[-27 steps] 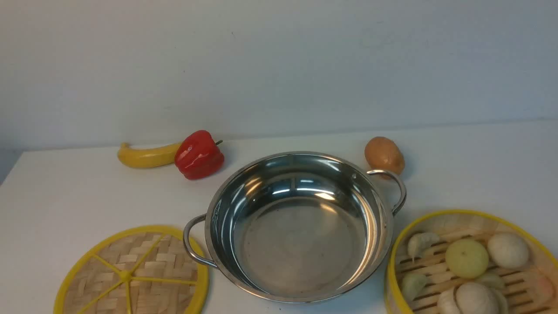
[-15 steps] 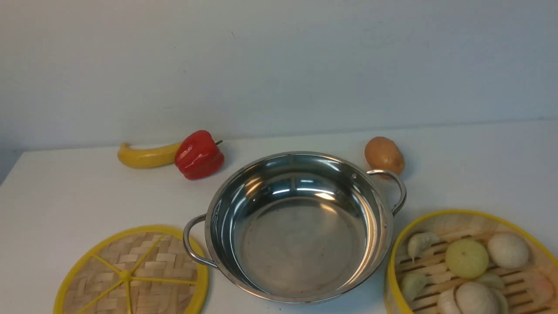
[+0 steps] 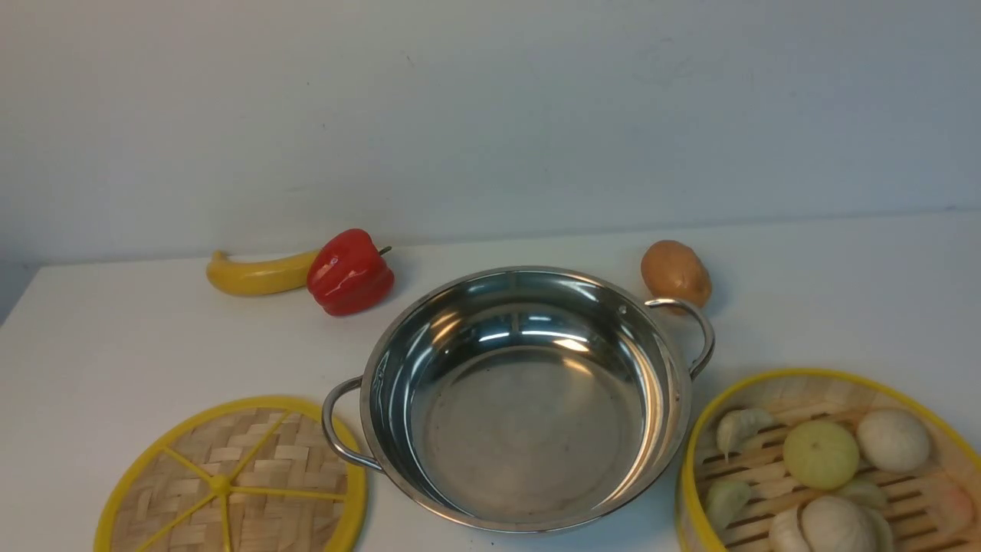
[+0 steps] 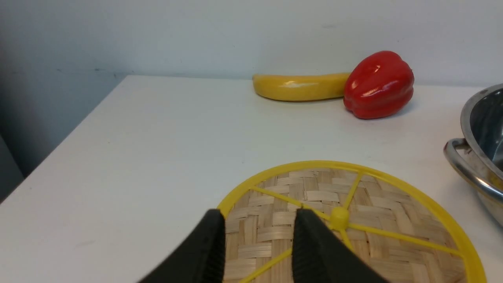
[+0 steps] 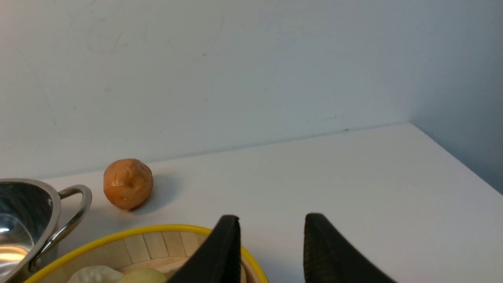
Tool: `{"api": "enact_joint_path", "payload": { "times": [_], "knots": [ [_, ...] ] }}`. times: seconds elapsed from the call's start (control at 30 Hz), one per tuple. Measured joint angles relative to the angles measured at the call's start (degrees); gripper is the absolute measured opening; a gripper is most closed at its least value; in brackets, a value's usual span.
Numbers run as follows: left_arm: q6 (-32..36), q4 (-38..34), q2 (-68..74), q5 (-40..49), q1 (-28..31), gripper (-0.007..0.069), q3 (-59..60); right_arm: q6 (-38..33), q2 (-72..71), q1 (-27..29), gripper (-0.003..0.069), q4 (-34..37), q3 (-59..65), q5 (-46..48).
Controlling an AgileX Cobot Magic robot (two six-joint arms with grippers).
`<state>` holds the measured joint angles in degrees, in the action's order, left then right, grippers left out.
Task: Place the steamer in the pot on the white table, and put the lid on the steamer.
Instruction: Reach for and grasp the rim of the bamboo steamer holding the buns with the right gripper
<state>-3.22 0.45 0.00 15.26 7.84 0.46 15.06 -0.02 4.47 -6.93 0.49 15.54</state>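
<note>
Probably a staged robot lab rather than a kitchen: plain white counter (image 3: 115,330), featureless wall (image 3: 490,115), glossy plastic-looking pepper (image 3: 349,272) and banana (image 3: 257,274).

On the table (image 3: 115,330), the lid (image 3: 230,483) lies left of the pot (image 3: 529,399), steamer (image 3: 797,392) right.

The pot (image 3: 529,429), a wide, shallow, shiny steel pan with two looped wire handles, stands upright and empty near the middle of the white table (image 3: 138,330). The lid (image 3: 230,483), a flat woven-bamboo disc with a yellow rim, yellow spokes and a small yellow hub, lies flat on the table just beside the pot's left handle. The steamer (image 3: 801,395), a round bamboo basket with a yellow rim, upright wall and slatted floor, sits upright and uncovered on the table just beside the pot's right side, holding pale buns and dumplings (image 3: 893,438).
</note>
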Motion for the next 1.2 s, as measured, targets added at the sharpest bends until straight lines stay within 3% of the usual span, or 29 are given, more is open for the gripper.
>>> {"api": "enact_joint_path", "payload": {
  "times": [0.27,0.43,0.57,0.83,1.2],
  "knots": [
    [-0.9,-0.8,0.0,0.0,0.0,0.0241,0.0,0.0,0.0,0.0,0.0243,0.0,0.0,0.0],
    [-9.3,-13.8,0.0,0.0,0.0,0.0241,0.0,0.5,0.0,0.0,0.0243,0.7,0.0,-0.1],
    [-11.9,-21.1,0.0,-0.1,0.0,0.0241,0.0,4.4,0.0,0.0,0.0243,7.9,0.0,-2.0],
    [-11.9,-22.1,0.0,-3.2,0.0,0.0241,0.0,10.6,0.0,0.0,0.0243,23.3,0.0,-3.1],
    [-13.6,-22.5,0.0,-12.9,0.0,0.0241,0.0,11.0,0.0,0.0,0.0243,32.3,0.0,-10.6]
  ]
}}
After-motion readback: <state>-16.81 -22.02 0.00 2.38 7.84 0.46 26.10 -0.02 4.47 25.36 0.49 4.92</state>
